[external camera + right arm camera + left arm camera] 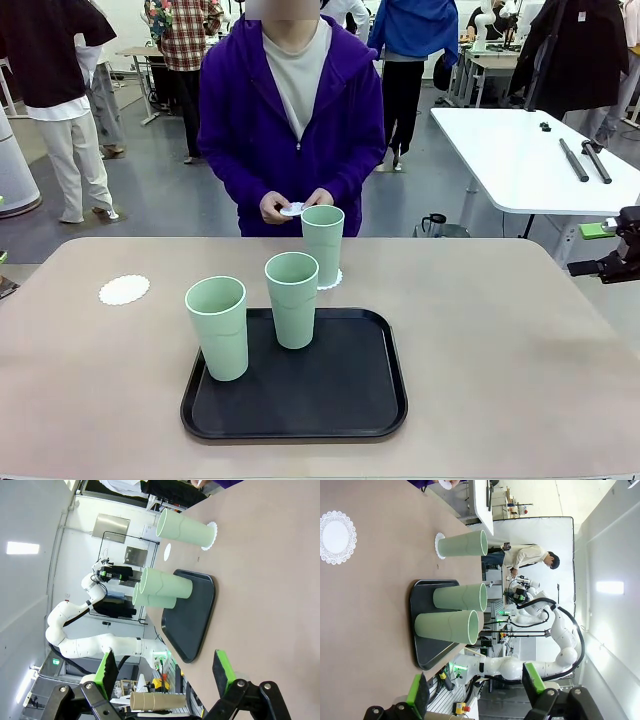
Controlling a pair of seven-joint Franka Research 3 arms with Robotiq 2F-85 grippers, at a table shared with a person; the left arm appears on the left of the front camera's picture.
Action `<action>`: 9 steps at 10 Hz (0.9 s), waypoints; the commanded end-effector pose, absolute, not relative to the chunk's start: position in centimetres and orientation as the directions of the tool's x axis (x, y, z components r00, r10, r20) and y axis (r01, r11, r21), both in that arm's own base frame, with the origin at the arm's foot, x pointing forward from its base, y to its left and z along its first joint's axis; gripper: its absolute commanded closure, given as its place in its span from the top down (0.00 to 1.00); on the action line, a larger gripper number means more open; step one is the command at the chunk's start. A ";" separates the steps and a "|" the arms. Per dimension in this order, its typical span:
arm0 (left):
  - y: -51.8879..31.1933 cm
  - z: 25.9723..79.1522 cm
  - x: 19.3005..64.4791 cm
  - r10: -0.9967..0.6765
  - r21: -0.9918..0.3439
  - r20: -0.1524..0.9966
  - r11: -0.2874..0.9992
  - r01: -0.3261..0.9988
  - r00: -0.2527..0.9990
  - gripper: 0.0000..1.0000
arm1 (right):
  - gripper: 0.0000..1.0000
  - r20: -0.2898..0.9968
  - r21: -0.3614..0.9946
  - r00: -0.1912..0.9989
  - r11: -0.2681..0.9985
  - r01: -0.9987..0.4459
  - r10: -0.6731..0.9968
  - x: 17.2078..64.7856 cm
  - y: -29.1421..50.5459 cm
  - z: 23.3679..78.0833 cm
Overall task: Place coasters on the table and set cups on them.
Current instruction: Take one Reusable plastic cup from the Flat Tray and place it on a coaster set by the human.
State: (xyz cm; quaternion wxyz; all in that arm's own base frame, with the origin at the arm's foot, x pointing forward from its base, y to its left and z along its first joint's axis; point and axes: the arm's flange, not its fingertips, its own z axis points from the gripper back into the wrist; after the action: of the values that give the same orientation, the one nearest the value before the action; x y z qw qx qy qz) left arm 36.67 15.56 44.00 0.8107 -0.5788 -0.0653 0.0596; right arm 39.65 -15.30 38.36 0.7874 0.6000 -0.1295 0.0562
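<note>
Left gripper and right gripper wide, empty; three cups upright, mouths up, long axes vertical.

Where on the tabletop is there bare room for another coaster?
The widest bare stretch of the table lies right of the black tray. A smaller patch lies between the empty coaster and the tray. The middle is crowded: two cups on the tray, a third cup just behind it.

We note a black tray lying flat at centre. Behind it stands a person in a purple jacket. To the right, a white table bears two black rods.
</note>
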 end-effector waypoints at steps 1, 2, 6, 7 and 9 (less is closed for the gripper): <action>15.5 44.2 36.6 0.176 -0.949 0.045 0.314 -0.013 0.983 1.00 | 1.00 0.271 0.932 0.960 0.266 -0.245 -0.066 39.6 -15.3 38.4; 15.5 44.2 36.6 0.176 -0.949 0.045 0.314 -0.013 0.983 1.00 | 1.00 0.271 0.932 0.960 0.266 -0.245 -0.066 39.6 -15.3 38.4; 14.5 46.0 37.8 0.093 -0.889 0.146 0.448 0.090 0.985 1.00 | 1.00 0.271 0.932 0.960 0.266 -0.245 -0.066 39.6 -15.3 38.4; 13.0 47.7 39.5 0.004 -0.811 0.230 0.553 0.190 0.973 1.00 | 1.00 0.271 0.932 0.960 0.266 -0.245 -0.066 39.6 -15.3 38.4; 8.5 50.7 41.9 -0.297 -0.650 0.298 0.633 0.420 0.907 1.00 | 1.00 0.271 0.932 0.960 0.266 -0.245 -0.066 39.6 -15.3 38.4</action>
State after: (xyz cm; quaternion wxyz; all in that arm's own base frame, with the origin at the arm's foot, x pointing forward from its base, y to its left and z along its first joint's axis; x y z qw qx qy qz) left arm 40.96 9.67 50.37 0.8910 -0.4316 -0.0712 -0.1216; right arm 39.67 -15.25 38.35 0.7875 0.6000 -0.1289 0.0567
